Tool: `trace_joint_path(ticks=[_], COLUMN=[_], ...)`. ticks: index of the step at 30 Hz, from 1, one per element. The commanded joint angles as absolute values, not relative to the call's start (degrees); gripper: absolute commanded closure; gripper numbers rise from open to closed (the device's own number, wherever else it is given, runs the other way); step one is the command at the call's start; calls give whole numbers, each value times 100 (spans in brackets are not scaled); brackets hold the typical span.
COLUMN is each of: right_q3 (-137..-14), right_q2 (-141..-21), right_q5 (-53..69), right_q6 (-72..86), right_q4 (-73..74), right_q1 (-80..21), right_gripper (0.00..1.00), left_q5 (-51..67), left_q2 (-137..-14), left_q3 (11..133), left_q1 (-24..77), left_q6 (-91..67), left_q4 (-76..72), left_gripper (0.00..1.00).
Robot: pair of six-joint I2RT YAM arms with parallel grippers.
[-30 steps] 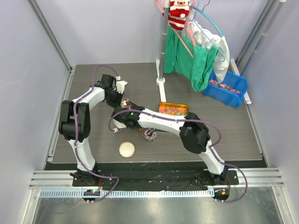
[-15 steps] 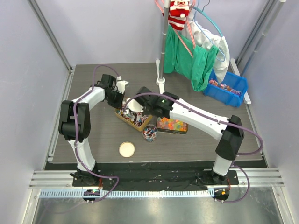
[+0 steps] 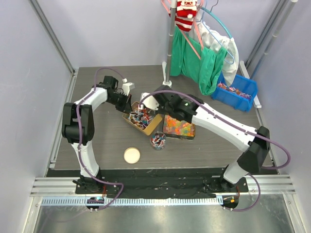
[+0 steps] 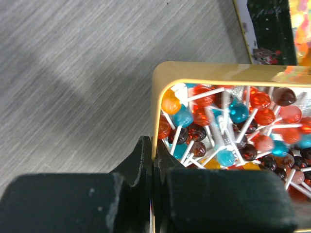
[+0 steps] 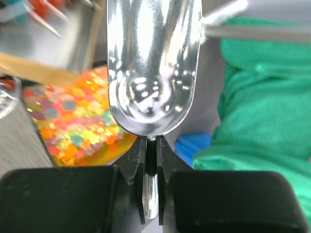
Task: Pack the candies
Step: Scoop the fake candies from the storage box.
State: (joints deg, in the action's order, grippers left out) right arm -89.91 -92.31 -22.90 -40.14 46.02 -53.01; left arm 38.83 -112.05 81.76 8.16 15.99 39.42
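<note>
Translucent orange, yellow and green jelly pieces (image 3: 177, 127) lie at the middle of a dark wood-grain table (image 3: 97, 141), with a round cream disc (image 3: 131, 155) near its front edge. At the back, green cloth (image 3: 200, 63) and a red-and-white Santa toy (image 3: 185, 13) hang from a white pole stand (image 3: 168, 53).

Under my arms lies a dark grey, wood-grained tabletop (image 3: 97, 141). Near its middle sits a gold rectangular metal tin (image 4: 209, 73), turned at an angle to the table's edges. Just right of it is a shallow rectangular tray (image 3: 179, 135) filled with orange and yellow. Nearer me, in front of the two, stands a small clear round cup (image 3: 157, 141). A flat round cream-coloured disc (image 3: 131, 155) lies apart toward the near edge. A blue plastic bin (image 3: 233, 101) rests at the far right, and the white foot of a pole stand (image 3: 166, 83) at the far edge.
</note>
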Motion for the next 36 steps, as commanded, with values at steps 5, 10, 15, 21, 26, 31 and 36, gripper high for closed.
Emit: trace_joint_path(ticks=[5,10,15,21,26,31,36], right_q3=[-7947,-7427,-7435,-7830,-8261,-8622,-8666], right_q2=[-8649,-8718,-8815,-8894,-8912,-8807,-8763], right_q5=[-2847,-2734,-2575,-2575,-2540,-2409,-2373], right_q6=[-4069,-4026,-3929,-3832,-3823,-3832,-3797], right_q4=[4377,4630,4852,4956,4992,4878,4729], right_q1=[-4693,-4728,-5036,-5510,-5678,-5678,-5686], right_gripper=[99,99,99,99,99,99,99], left_q5=[5045,5036,4774,4395,4298,4298,4272], left_q2=[-11241,-11180,-11101,-11057,-11092,-11109,-11101], left_q3=[8411,8358,8271,8191,8191,8191,8191], left_q1=[475,475,466,475,475,475,475], left_q6=[1433,1354,1248,1178,1169,1178,1169], left_q4=[4070,3955,3798,3648,3639,3639,3630], left_gripper=[100,100,100,100,100,100,100])
